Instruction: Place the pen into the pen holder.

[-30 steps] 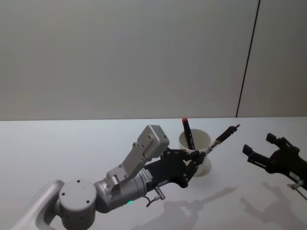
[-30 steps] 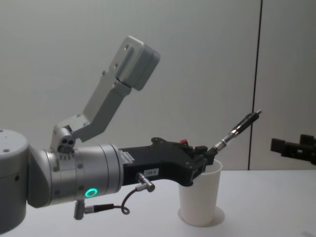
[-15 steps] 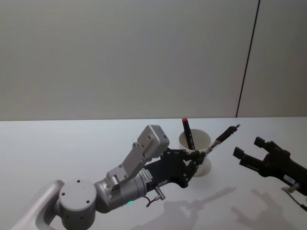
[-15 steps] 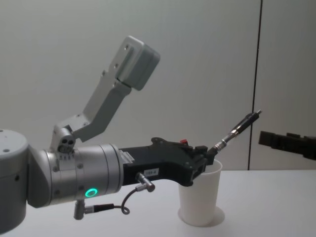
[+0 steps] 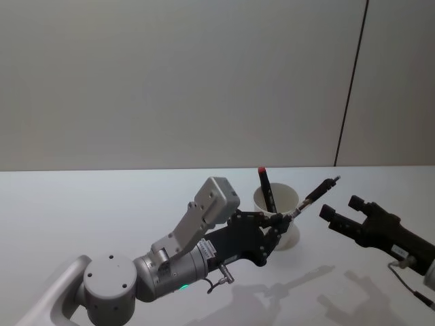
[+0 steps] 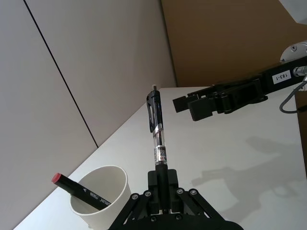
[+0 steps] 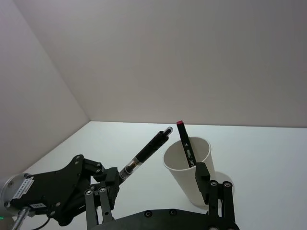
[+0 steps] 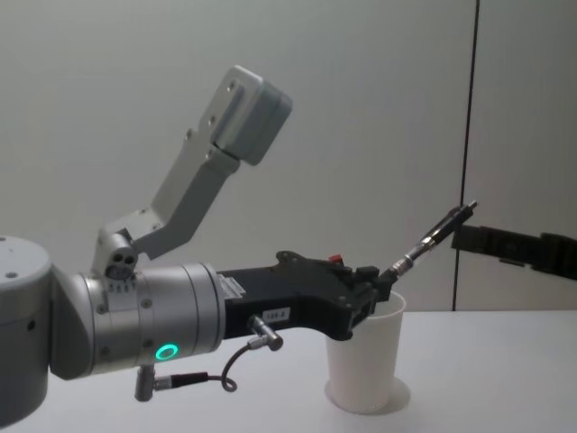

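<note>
While the left gripper (image 5: 277,223) stays clamped on the pen's (image 5: 315,195) tip end beside the pen holder (image 5: 279,217) mid-tabletop, the barrel slants up toward the right gripper (image 5: 340,217), which hangs wide open with nothing in it, near the clip end. For a clean handover: right should close squarely on the upper barrel before left releases, then go vertical over the rim, avoiding the red-capped marker (image 5: 266,189) inside.

White pen holder (image 5: 283,210), black pen (image 5: 314,197)

My left gripper (image 5: 277,221) reaches forward and right, fingers (image 6: 163,189) pinched together, wrist low; my right gripper (image 5: 338,214) points leftward toward it, fingers (image 6: 192,102) parted.
</note>
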